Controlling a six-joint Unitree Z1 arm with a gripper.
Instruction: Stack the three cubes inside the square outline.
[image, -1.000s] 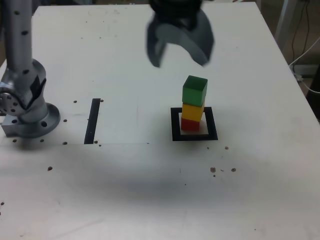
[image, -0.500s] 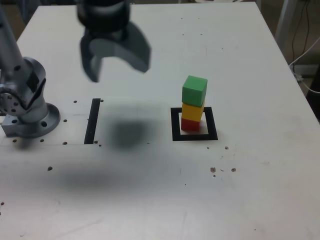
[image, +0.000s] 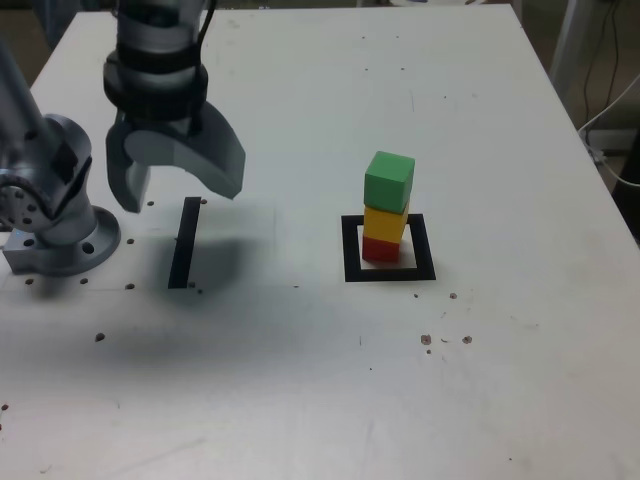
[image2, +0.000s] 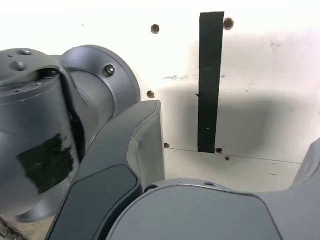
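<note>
In the exterior view the three cubes stand in one upright stack: green (image: 388, 181) on top, yellow (image: 385, 222) in the middle, red (image: 379, 248) at the bottom. The red cube rests on the white centre of the square outline (image: 389, 272). My gripper (image: 177, 190) hangs far off to the exterior view's left of the stack, above the straight black strip (image: 184, 243). It is open and holds nothing. The wrist view shows both grey fingers (image2: 142, 145) and the strip (image2: 210, 82), but no cubes and no outline.
The arm's grey base (image: 55, 215) stands at the exterior view's left edge, close beside the gripper, and fills much of the wrist view (image2: 55, 115). Small screw holes dot the white table (image: 300, 380). Cables and a stand lie off the table's right edge (image: 610, 90).
The gripper has swung from above the stack toward the exterior view's left and dropped lower, ending over the black strip with its jaws still open. The stack has not moved.
</note>
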